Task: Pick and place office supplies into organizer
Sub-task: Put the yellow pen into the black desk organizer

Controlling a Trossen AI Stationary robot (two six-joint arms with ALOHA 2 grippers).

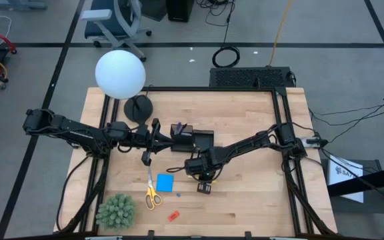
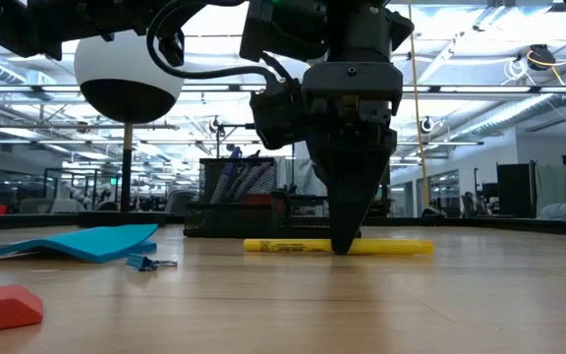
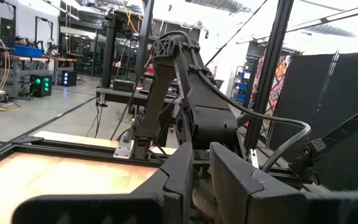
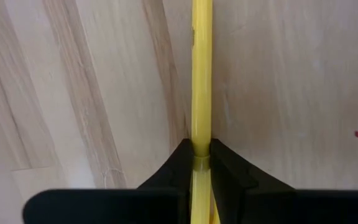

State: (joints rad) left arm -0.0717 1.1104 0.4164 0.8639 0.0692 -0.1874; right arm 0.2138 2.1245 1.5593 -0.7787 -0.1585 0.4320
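A yellow pen lies flat on the wooden table, and my right gripper stands over it, shut on it. The black organizer sits at the table's middle, with pens standing in it. My left gripper hangs level just left of the organizer, slightly open, with nothing seen between its fingers. Yellow-handled scissors, a blue note pad and a red piece lie near the front left. My right gripper pinches the yellow pen near the middle of its barrel between its two fingers. The fingers come steeply from above, pointing down, and lie across the pen. The pen lies level on the table.
A white globe lamp with a round black base stands at the far left. A green spiky plant sits at the near left corner. A small blue clip lies beside the note pad. Bare wood spreads to the near right.
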